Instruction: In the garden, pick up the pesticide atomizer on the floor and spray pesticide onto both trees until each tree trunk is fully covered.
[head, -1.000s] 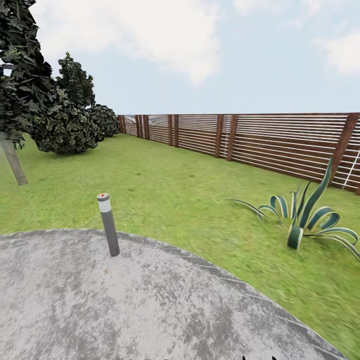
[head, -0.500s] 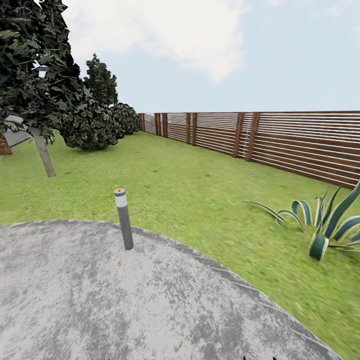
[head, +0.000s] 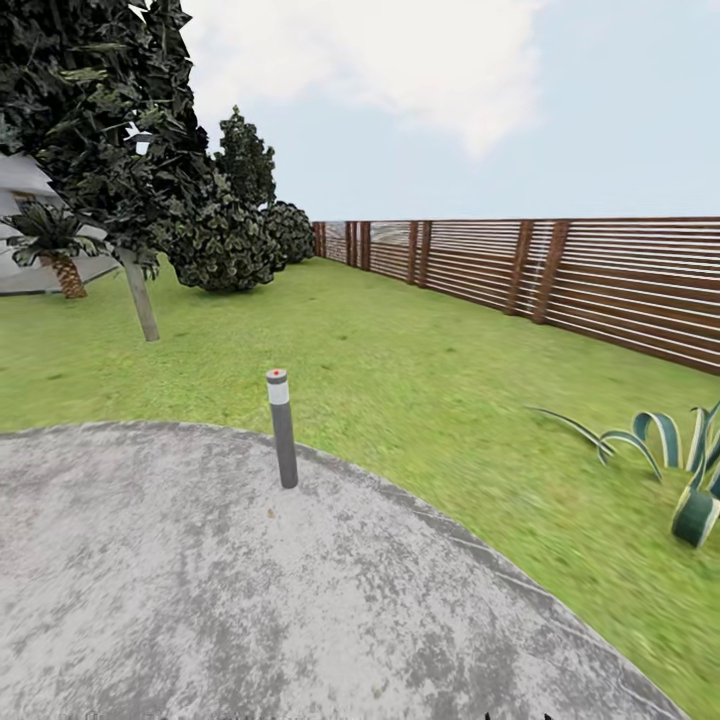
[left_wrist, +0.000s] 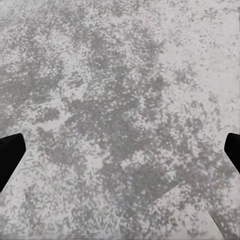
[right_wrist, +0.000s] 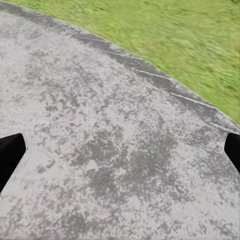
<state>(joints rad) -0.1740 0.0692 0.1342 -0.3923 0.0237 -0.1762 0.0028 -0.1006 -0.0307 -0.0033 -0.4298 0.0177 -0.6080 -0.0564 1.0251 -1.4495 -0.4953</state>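
The pesticide atomizer is out of view. On the lawn at the far left stands a tall tree (head: 100, 110) with a dark ragged crown and a pale grey leaning trunk (head: 141, 300). I see no white specks on it from here. My left gripper (left_wrist: 120, 155) hangs open over grey speckled paving, its dark fingertips (left_wrist: 10, 155) far apart and nothing between them. My right gripper (right_wrist: 120, 155) is open too, above the curved edge of the round paved patch (right_wrist: 100, 130) where it meets the grass.
A thin grey bollard lamp (head: 283, 428) stands at the patch's far rim. Round dark bushes (head: 235, 245) and a short palm (head: 58, 250) lie beyond the tree. A brown slat fence (head: 560, 280) closes off the lawn, and a striped spiky plant (head: 690, 470) grows at the right.
The whole view has swung to the left, so lamp, tree and fence slid rightward in the picture. The palm and a pale building came into sight at the left edge.
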